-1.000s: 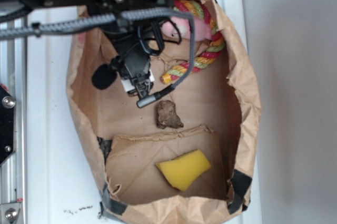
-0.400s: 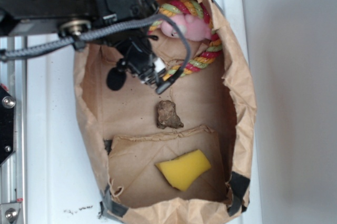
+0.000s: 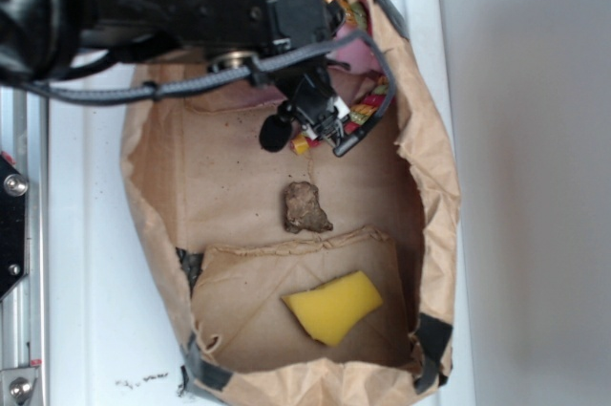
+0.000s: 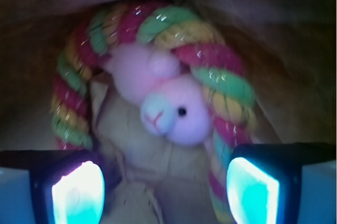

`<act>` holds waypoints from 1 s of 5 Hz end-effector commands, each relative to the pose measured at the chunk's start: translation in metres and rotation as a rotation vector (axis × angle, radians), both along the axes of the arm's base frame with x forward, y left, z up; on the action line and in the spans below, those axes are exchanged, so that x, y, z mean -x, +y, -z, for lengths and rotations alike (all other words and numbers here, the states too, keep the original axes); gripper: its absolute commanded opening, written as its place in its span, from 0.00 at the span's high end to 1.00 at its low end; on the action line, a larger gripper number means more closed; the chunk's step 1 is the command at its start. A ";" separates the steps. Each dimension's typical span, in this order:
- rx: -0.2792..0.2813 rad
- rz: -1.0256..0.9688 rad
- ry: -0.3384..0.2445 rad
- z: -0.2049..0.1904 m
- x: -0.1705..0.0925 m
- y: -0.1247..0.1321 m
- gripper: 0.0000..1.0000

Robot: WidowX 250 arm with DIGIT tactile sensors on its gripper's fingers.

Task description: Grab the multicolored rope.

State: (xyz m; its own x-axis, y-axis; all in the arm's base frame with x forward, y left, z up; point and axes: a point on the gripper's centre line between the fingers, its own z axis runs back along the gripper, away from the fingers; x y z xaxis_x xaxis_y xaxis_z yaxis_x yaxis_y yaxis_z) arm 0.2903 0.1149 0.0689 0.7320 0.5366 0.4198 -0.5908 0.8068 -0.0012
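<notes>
The exterior view looks straight down from well above the paper bag, taking in its whole floor. The wrist view sits low inside that bag, close, facing its far end. Both share the rope there.

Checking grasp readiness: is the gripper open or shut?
Open. In the wrist view the gripper's two fingers stand wide apart, nothing between them, rope ahead.

One multicolored rope; one pink plush animal; one yellow sponge; one brown lump.
</notes>
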 end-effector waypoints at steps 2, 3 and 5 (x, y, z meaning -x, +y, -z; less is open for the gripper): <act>-0.094 0.015 -0.003 0.002 -0.003 0.022 0.00; -0.102 -0.004 0.012 0.002 0.005 0.031 0.00; -0.072 -0.051 0.020 -0.014 0.021 0.041 0.00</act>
